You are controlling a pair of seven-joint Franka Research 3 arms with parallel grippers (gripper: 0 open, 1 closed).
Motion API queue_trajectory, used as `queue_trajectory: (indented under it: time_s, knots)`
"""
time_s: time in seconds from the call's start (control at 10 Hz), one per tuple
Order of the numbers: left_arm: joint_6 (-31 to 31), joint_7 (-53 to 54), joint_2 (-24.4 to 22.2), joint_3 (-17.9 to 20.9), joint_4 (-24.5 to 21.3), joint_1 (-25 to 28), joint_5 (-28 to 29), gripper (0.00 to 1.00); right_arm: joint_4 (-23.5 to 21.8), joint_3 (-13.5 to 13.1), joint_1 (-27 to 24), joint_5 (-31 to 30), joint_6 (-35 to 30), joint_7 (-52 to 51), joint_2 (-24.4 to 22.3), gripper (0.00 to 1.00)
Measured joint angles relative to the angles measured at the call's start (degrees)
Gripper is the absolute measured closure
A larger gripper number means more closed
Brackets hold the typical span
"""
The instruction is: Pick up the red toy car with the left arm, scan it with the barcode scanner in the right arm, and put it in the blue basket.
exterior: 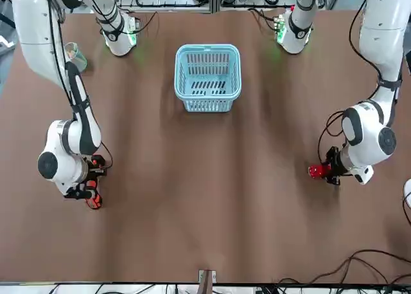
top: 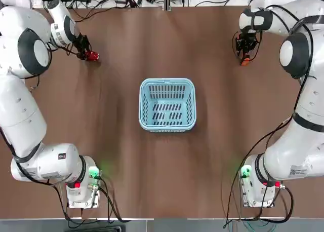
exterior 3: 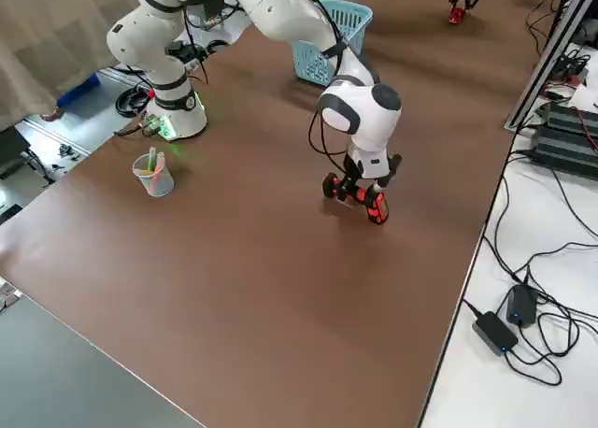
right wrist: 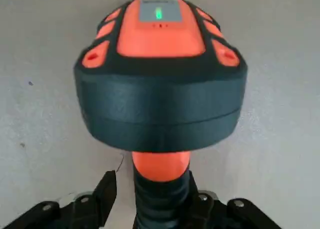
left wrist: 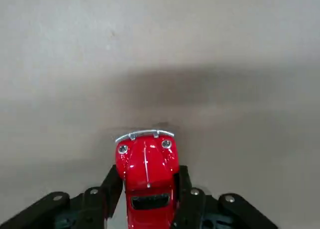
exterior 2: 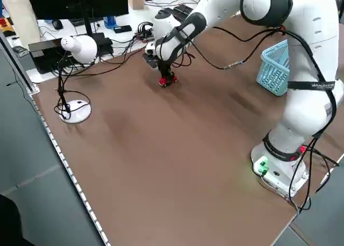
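1. Your left end effector (top: 87, 53), upper left of the top view, is clamped on the red toy car (left wrist: 147, 175), which is held just above the tabletop (top: 116, 156).
2. Your right end effector (right wrist: 150, 201) has a finger on each side of the barcode scanner (right wrist: 160, 74) handle (upper right of the top view); whether it is gripping yet, you cannot tell.
3. The blue basket (top: 167, 83), centre frame, holds nothing, so scanning and dropping both remain.
4. Writing: small print on the left arm's (exterior 2: 301, 85) link in the left side view, too small to read; the scanner shows a green light.
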Motion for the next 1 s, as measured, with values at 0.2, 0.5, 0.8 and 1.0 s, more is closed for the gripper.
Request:
queue_trajectory:
  time_s: [0.2, 0.5, 0.8, 1.0]
  knots:
    - [-3.6, -0.2, -2.4, -0.3, 1.5, -0.3, 0.0, 0.51, 0.0, 0.0, 0.0, 0.0, -0.8, 0.0, -0.1, 0.41]
    - [-6.1, -2.1, -4.9, -3.3, 2.5, -0.2, -0.1, 0.51, 0.1, -0.2, -0.1, 0.0, -1.1, 0.0, -0.4, 0.53]
    - [-6.5, -13.3, -5.4, -9.6, 4.9, -0.9, -0.1, 0.51, 0.1, -0.1, -0.1, 0.0, -1.3, 0.0, -0.6, 0.65]
    - [-8.7, -20.5, -6.8, -12.2, 6.8, -3.7, 0.9, 0.51, 0.1, -0.1, 0.0, 0.0, -1.3, 0.0, -0.6, 0.64]
